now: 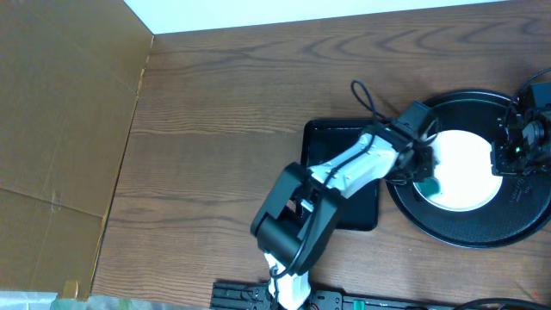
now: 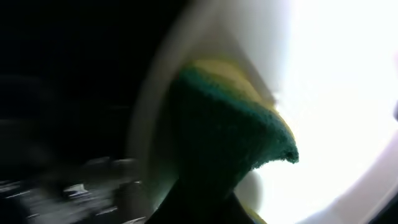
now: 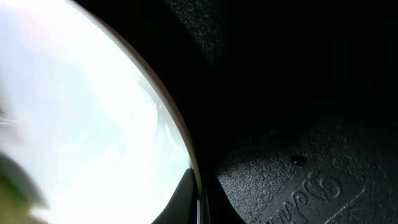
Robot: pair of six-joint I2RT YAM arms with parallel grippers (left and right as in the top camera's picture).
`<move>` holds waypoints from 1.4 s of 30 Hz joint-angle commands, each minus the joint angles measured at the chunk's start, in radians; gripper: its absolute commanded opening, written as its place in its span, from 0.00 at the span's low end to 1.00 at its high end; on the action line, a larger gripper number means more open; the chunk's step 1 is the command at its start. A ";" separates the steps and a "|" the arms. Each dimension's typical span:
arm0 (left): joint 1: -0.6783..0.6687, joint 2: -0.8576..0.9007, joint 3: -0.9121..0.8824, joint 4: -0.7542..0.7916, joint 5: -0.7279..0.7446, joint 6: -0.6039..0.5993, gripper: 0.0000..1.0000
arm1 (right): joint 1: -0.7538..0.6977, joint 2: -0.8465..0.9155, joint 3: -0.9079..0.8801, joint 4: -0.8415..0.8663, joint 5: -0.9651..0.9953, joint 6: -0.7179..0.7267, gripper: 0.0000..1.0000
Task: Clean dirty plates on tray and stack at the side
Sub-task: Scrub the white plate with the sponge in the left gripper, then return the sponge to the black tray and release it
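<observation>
In a blurred wrist view, left gripper [image 1: 419, 164] clamps sponge [image 2: 230, 124] against plate [image 1: 465, 168], near its left edge. At the rim, right gripper [image 1: 510, 153] is closed. The tray [image 1: 456, 228] is cut off at right.

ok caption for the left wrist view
Close-up: green-and-yellow sponge pressed on a white plate in the black tray

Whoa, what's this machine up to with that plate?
It is washing up. The left arm holds a green-and-yellow sponge on the left edge of a white plate lying in the round black tray. The right arm sits closed at the plate's right rim, apparently steadying it; whether it pinches the rim is unclear.
</observation>
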 commanded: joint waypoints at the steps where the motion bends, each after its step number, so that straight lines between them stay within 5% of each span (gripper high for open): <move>1: 0.048 -0.048 -0.047 -0.039 -0.112 0.008 0.08 | 0.007 0.031 -0.032 0.002 0.021 0.011 0.01; 9: 0.165 -0.367 -0.047 -0.185 -0.022 0.098 0.07 | 0.007 0.031 -0.032 0.002 0.021 0.011 0.01; 14: 0.279 -0.501 -0.049 -0.359 -0.203 0.172 0.08 | 0.007 0.031 -0.032 0.002 0.021 0.011 0.01; 19: 0.365 -0.496 -0.100 -0.402 -0.426 0.207 0.08 | 0.007 0.031 -0.032 0.002 0.021 0.011 0.01; 25: 0.423 -0.383 -0.203 -0.282 -0.428 0.214 0.08 | 0.007 0.031 -0.032 0.002 0.021 0.011 0.01; 28: 0.424 -0.328 -0.206 -0.271 -0.418 0.214 0.17 | 0.007 0.031 -0.032 0.002 0.021 0.011 0.01; 33: 0.424 -0.336 -0.198 -0.272 -0.342 0.214 0.49 | 0.007 0.031 -0.032 0.002 0.021 0.011 0.01; 38: 0.424 -0.419 -0.164 -0.313 -0.273 0.214 0.59 | 0.007 0.031 -0.032 0.003 0.021 0.011 0.02; 42: 0.424 -0.548 -0.129 -0.360 -0.265 0.214 0.64 | 0.007 0.031 -0.032 0.011 0.021 0.011 0.14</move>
